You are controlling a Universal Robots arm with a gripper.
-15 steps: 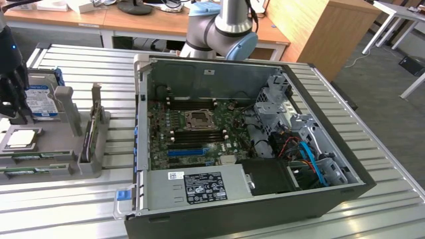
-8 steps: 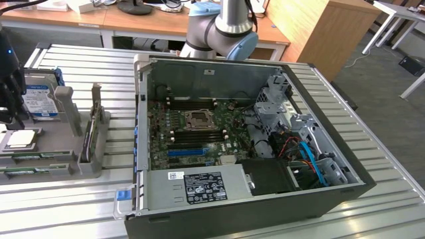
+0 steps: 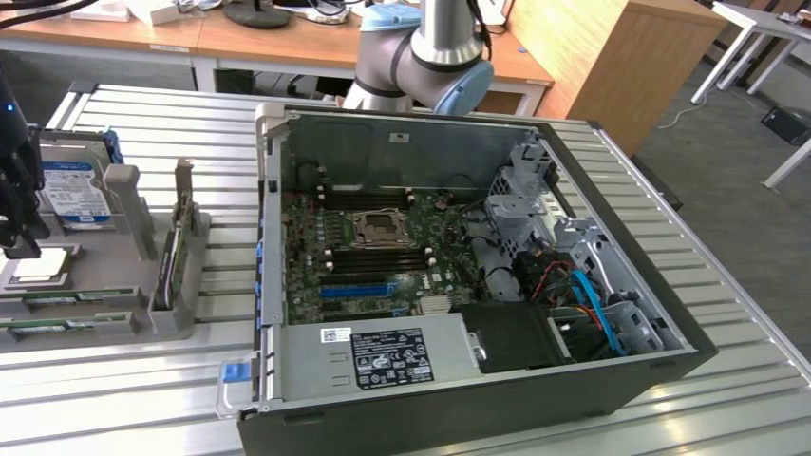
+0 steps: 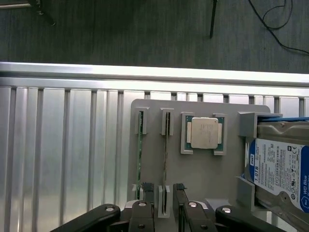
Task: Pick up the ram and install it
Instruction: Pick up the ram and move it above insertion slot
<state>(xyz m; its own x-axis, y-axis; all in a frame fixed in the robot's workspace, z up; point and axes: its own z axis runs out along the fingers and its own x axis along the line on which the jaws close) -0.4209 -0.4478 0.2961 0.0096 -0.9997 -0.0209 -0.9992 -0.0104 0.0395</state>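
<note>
Hovering over the tray (image 4: 203,174), the open, empty gripper (image 4: 163,188) has a finger each side of the ram (image 4: 165,154), which runs between them.

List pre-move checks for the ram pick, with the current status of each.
1. Is the gripper open: ok, jaws apart, nothing held.
2. Is the gripper lined up on a stick: ok, it straddles the ram nearer the CPU.
3. Is the ram on edge in the grey holder: ok, as is the second stick.
4. Gripper height against the ram: cannot tell.
5. Is the case open with the motherboard exposed: ok.
6. Are the memory slots free: ok.
</note>
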